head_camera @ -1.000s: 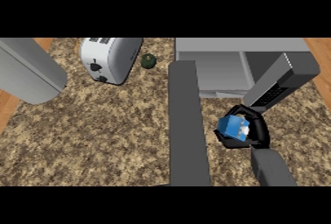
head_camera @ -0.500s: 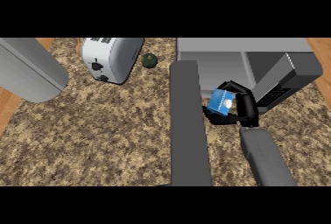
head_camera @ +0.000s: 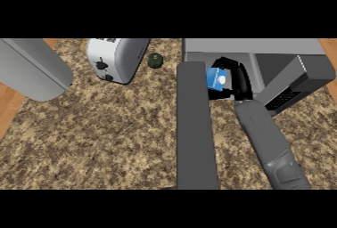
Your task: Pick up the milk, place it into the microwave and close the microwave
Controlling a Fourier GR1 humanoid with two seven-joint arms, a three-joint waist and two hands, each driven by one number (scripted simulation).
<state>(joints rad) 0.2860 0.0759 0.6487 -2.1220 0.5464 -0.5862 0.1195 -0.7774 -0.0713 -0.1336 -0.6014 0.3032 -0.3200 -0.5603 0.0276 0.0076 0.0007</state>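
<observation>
Blue milk carton [head_camera: 216, 79] clamped in curled right hand [head_camera: 240, 81] at microwave [head_camera: 276, 46] mouth. Advice: carry it well inside, set it upright, release clear of open door [head_camera: 196, 133].

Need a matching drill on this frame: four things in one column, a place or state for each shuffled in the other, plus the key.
Things
1. blue milk carton
2. white and silver toaster
3. small dark green round object
4. black right hand

Places or states
A. furthest left of the four, on the speckled counter
B. curled round the carton
C. between the toaster and the grey microwave
D. held up at the microwave's front

Pairs: 1-D, 2-A, 3-C, 4-B
</observation>
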